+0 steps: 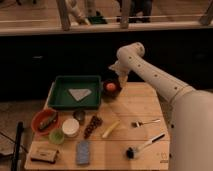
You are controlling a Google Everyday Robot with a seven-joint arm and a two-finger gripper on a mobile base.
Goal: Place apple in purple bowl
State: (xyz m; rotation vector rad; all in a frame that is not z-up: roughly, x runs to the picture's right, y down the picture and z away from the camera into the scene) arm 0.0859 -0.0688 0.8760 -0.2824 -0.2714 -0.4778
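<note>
Wooden table [135, 107] surface, near edge: a blue-grey sponge [83, 152] lies left of centre and a black-headed brush [142, 146] lies toward the right corner. None of these items belongs to the task.

Middle band: an orange bowl [34, 120] sits at the left edge. A yellow banana-like piece [110, 129] and a fork [145, 122] lie near the centre, well apart from the work zone.

Far edge: a green tray [60, 100] occupies the far left. Just beside its right wall stands the purple bowl [111, 95], very dark, close to the middle of the far edge. The apple [110, 87] shows as an orange-red spot inside the bowl's rim and appears to rest in it.

The gripper [121, 80] hangs off the bowl's far right side, well above the rim and the apple. It is spread open, not closed on the fruit. The arm [150, 75] reaches in from the right side.

Step in hand, by judgement: the final placement, with the apple already released.

Next move, by judgement:
1. Confirm that the apple stays in the bowl.
2. Lift straight up before any sideways travel.
3. Avoid contact with the bowl, since it looks light and could slide toward the tray.
</note>
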